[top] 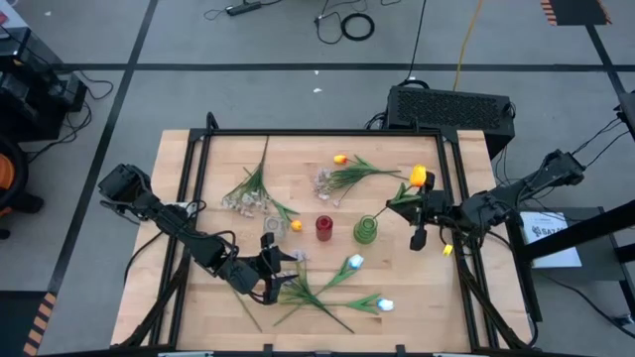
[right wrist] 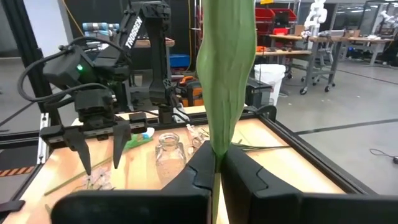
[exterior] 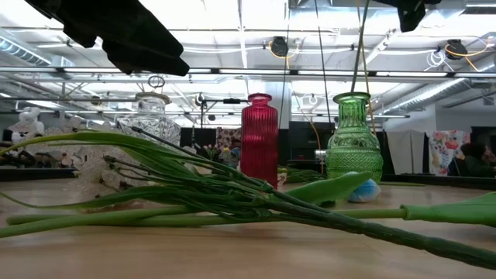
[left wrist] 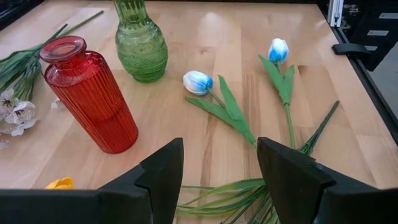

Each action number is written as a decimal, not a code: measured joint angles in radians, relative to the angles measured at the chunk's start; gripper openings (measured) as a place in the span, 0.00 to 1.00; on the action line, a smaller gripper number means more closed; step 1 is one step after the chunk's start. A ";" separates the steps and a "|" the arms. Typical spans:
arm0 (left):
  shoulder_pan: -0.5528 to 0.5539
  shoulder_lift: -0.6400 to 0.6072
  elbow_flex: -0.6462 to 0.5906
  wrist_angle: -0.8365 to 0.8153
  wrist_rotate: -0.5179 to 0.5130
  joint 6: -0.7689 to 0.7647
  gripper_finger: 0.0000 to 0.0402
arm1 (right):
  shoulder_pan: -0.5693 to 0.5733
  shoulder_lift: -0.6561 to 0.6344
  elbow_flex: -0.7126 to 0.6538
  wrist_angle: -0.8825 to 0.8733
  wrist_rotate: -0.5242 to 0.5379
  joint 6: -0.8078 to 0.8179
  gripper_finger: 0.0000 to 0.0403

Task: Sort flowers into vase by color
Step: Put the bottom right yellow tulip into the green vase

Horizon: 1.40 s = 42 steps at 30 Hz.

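My right gripper [top: 411, 204] is shut on an orange-yellow tulip [top: 418, 177] whose stem [exterior: 359, 54] runs down into the green vase [top: 365, 231]. My left gripper [top: 274, 266] is open above a bunch of green stems [left wrist: 236, 194] at the table's near side, touching nothing. A red vase [top: 323, 227] and a clear glass vase [top: 270, 225] stand left of the green vase. Two white-blue tulips [top: 354, 263] [top: 385, 304] lie near the front. Another orange tulip [top: 340, 159] and pink-white sprays [top: 248, 196] [top: 327, 182] lie toward the far side. My right gripper pinches the tulip's stem and long green leaf [right wrist: 217, 147] between its two fingers, below the flower head. The fingers come from the table's right side, across the stem. The tulip is lifted clear of the table and tilted, its lower stem in the green vase's mouth [exterior: 353, 97].
A small orange flower head [top: 295, 226] lies between the clear and red vases. A black frame [top: 456, 159] rims the wooden table. Bare wood shows at the table's near left and right of the white-blue tulips.
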 joint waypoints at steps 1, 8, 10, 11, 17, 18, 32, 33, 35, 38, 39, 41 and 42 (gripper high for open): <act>0.000 0.000 0.000 0.000 0.000 0.000 0.53 | -0.001 0.002 0.000 -0.004 0.000 0.003 0.02; 0.000 0.000 0.000 0.000 0.000 0.000 0.53 | -0.001 0.003 0.000 -0.062 -0.009 0.004 0.02; 0.000 0.000 0.000 0.000 0.000 0.000 0.53 | -0.001 0.003 0.000 -0.094 -0.009 0.015 0.02; 0.000 0.000 0.000 0.000 0.000 0.000 0.53 | -0.001 0.004 0.000 -0.102 -0.010 0.026 0.02; 0.000 0.000 0.000 0.000 0.000 0.000 0.53 | 0.000 0.020 0.000 -0.076 -0.009 0.039 0.02; 0.000 0.000 0.000 0.000 0.000 0.000 0.53 | 0.000 0.026 0.000 -0.078 -0.009 0.042 0.02; 0.000 0.000 0.000 0.000 0.000 0.001 0.53 | -0.001 0.130 0.000 -0.072 -0.005 0.056 0.02; 0.000 0.000 -0.001 0.000 0.000 0.001 0.53 | -0.004 0.132 0.000 -0.071 -0.005 0.056 0.02; 0.000 0.000 -0.001 0.000 0.000 0.001 0.53 | -0.011 0.136 0.000 -0.072 -0.005 0.056 0.02; 0.000 0.000 -0.001 -0.001 0.000 0.002 0.53 | -0.023 0.144 0.000 -0.073 -0.004 0.057 0.02; 0.000 0.000 -0.001 -0.001 0.000 0.002 0.53 | -0.027 0.148 0.000 -0.073 -0.005 0.058 0.02; 0.000 0.000 -0.001 0.000 0.000 0.002 0.53 | -0.035 0.158 0.000 -0.074 -0.005 0.076 0.02; 0.000 0.000 -0.001 0.000 0.000 0.002 0.53 | -0.040 0.164 0.000 -0.074 -0.006 0.084 0.02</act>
